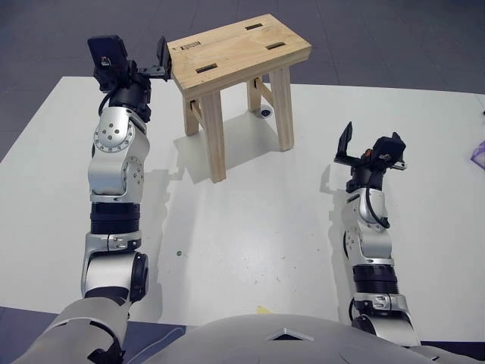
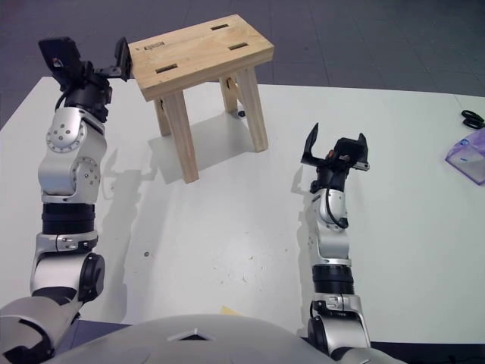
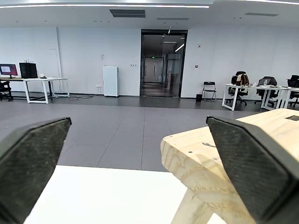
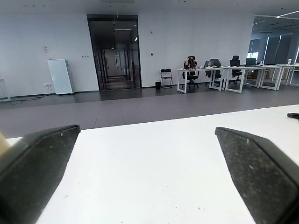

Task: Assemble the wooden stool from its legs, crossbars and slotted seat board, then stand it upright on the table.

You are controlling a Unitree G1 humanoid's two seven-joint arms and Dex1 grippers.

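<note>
While the white table [image 1: 250,250] is carrying the assembled wooden stool [image 1: 242,64], which is standing upright on its legs toward the far side, I am judging it stiff, fairly heavy and not slippery, best taken by the slotted seat board [image 2: 198,51] at its edge or by a leg [image 1: 214,136]. The left gripper [image 1: 135,61] is hovering wide open and empty just beside the seat's end; the right gripper [image 1: 370,148] is gaping empty, well apart.

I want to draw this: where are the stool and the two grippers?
stool [image 1: 236,51], left eye view, seat top.
left gripper [image 1: 135,59], left eye view, between fingertips.
right gripper [image 1: 370,141], left eye view, between fingertips.
</note>
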